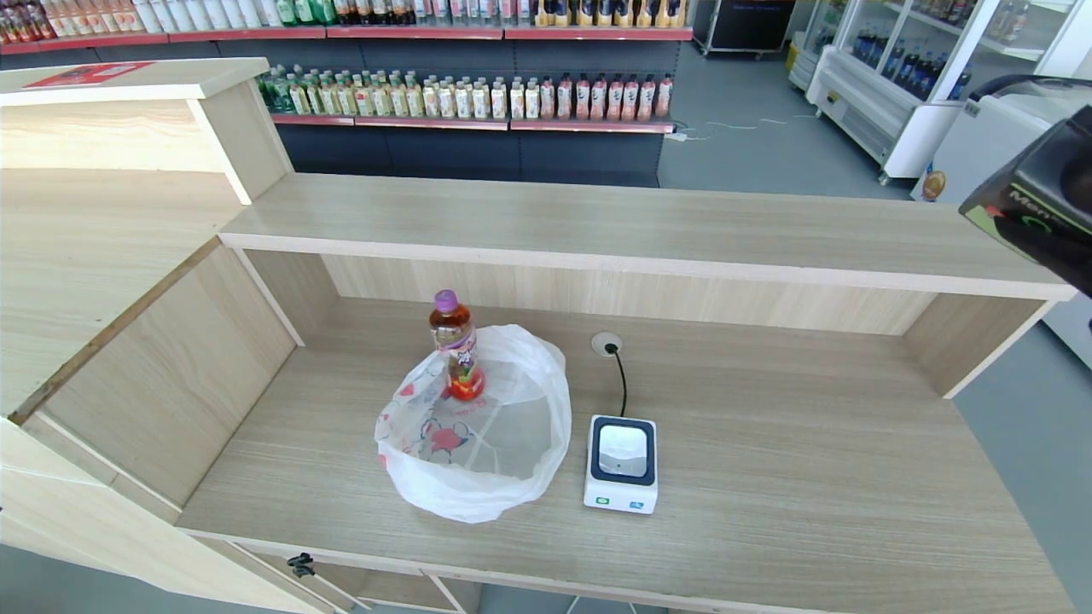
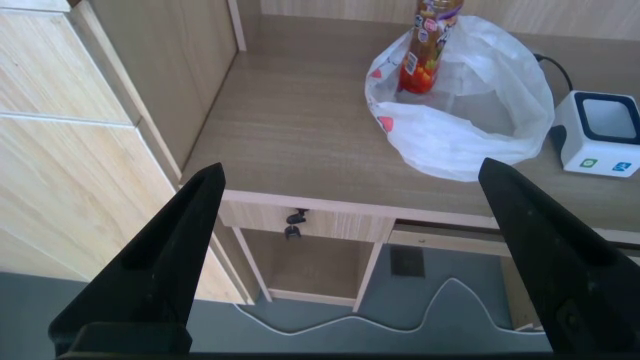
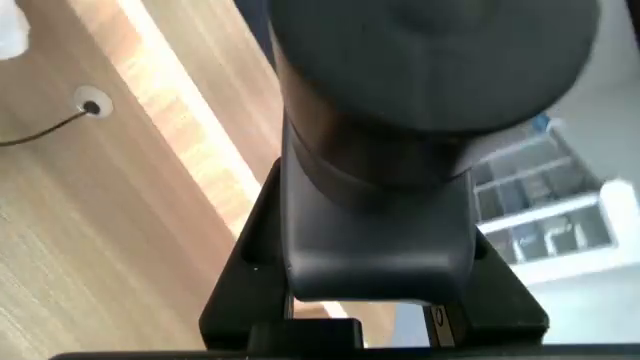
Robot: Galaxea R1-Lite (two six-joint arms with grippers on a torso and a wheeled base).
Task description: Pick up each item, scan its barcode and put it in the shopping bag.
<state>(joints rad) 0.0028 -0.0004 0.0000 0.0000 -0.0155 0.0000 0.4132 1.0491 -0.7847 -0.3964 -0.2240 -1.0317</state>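
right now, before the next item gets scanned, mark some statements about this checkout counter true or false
1. The bottle stands upright inside the shopping bag. True.
2. The scanner sits on the robot's left of the bag. False: it sits on the robot's right of the bag.
3. The left gripper is open and empty. True.
4. The bottle's cap is green. False: it is purple.
5. The right gripper holds a dark item raised by the counter's right end. True.
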